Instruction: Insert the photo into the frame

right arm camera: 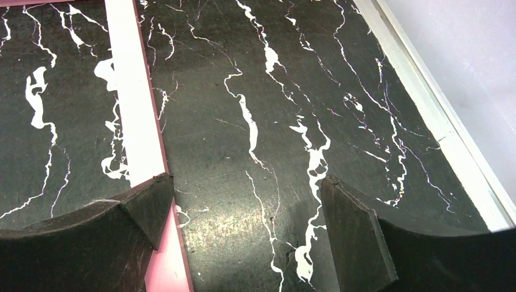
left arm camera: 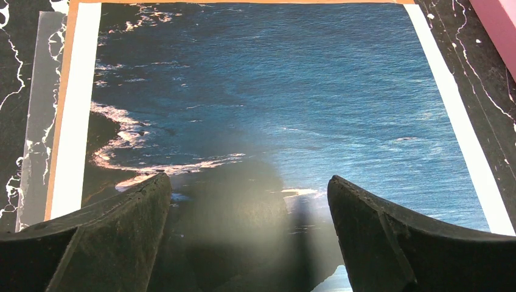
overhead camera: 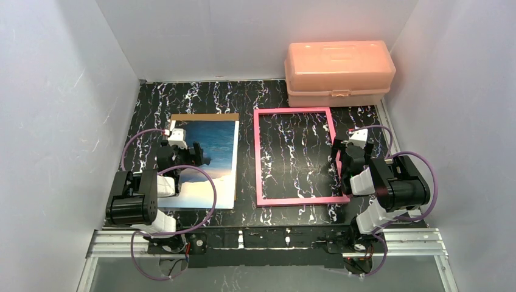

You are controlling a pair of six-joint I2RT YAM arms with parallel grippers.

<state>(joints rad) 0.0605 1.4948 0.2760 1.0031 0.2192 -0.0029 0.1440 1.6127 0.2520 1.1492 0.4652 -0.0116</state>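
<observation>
Nearest, the left end effector (left arm camera: 249, 182) hangs over the photo (overhead camera: 210, 164) with its two fingers wide apart and nothing between them. The right end effector (right arm camera: 246, 182) is also spread wide and empty. Its left finger is above the 3 o'clock bar of the frame (overhead camera: 295, 201), its right finger above the bare black marbled surface (overhead camera: 243, 97).

The photo lies flat, picture side up, at 9 o'clock from the frame and close beside it. It rests on a brown backing board (overhead camera: 204, 117), which shows along the 12 o'clock edge. The frame lies flat, pink side up. Farther away, at 1 o'clock from the frame, stands a peach plastic box (overhead camera: 338, 70) with its lid closed.
</observation>
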